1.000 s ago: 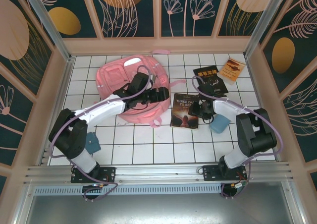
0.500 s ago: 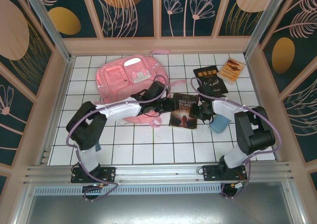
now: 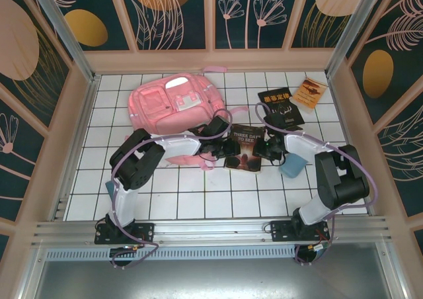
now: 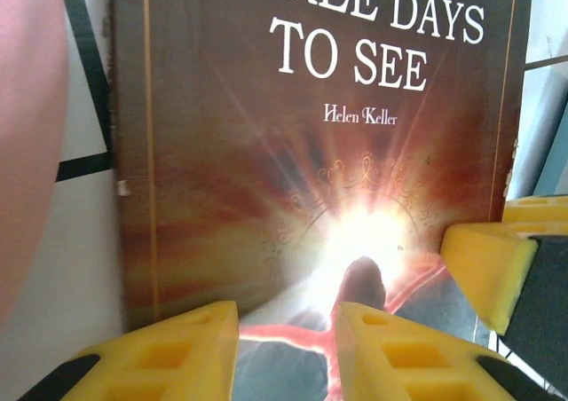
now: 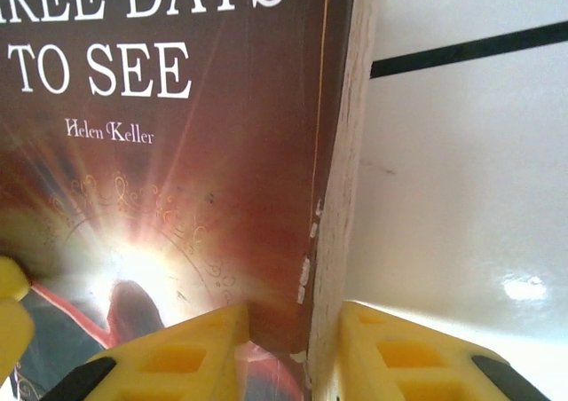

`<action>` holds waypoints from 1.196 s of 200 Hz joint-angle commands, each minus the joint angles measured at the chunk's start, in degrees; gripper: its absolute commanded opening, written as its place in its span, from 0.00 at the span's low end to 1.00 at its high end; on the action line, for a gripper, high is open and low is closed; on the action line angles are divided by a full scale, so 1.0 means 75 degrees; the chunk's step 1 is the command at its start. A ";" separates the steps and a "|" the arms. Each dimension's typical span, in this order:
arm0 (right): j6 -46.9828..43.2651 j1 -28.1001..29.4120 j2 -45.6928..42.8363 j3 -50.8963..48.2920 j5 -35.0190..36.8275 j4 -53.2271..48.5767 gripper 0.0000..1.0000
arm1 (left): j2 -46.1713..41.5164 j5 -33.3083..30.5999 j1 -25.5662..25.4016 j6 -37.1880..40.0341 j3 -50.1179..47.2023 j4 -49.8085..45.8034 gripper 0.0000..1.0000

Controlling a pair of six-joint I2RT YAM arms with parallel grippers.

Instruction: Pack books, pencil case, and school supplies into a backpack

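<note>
The brown book (image 3: 246,147), titled "Three Days to See" (image 4: 266,153), lies on the tiles right of the pink backpack (image 3: 165,104). My right gripper (image 5: 293,348) is part open at the book's right edge (image 5: 342,197), one finger on the cover and one beyond the page block. At the book's left side, my left gripper (image 3: 225,145) hovers over the cover, its fingers (image 4: 186,348) a narrow gap apart with nothing between them. The black book (image 3: 281,107) and the orange booklet (image 3: 309,91) lie at the back right. The blue pencil case (image 3: 293,166) rests beside my right arm.
The backpack's pink fabric (image 4: 27,135) lies close to the book's left edge. A small teal thing (image 3: 109,188) peeks out behind my left arm's base. Cage walls (image 3: 79,114) enclose the white tiled floor (image 3: 198,193), which is bare along the front.
My left arm swung right from the backpack to the brown book and its jaws narrowed. My right gripper narrowed around the book's right edge.
</note>
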 commanded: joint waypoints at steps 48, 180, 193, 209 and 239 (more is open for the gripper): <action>0.0248 0.0251 -0.0544 0.0334 0.0275 -0.0725 0.09 | 0.0327 0.0024 -0.0049 0.0039 0.0128 -0.0330 0.33; 0.0810 0.0230 -0.0701 0.0147 -0.0465 -0.0106 0.09 | 0.0328 0.0081 -0.0050 0.0004 0.0052 -0.0136 0.29; 0.0820 0.0217 -0.0818 0.0243 -0.0083 -0.0297 0.04 | 0.0253 0.0125 -0.0047 0.0027 0.0118 -0.0113 0.30; 0.0791 0.0162 -0.1043 0.0357 0.0254 -0.0490 0.00 | 0.0063 0.0152 -0.0036 0.0144 0.0322 -0.0158 0.31; 0.0555 -0.0080 -0.1639 0.0559 0.0391 -0.0623 0.00 | -0.0473 0.0231 0.0134 0.0556 0.0989 -0.0436 0.47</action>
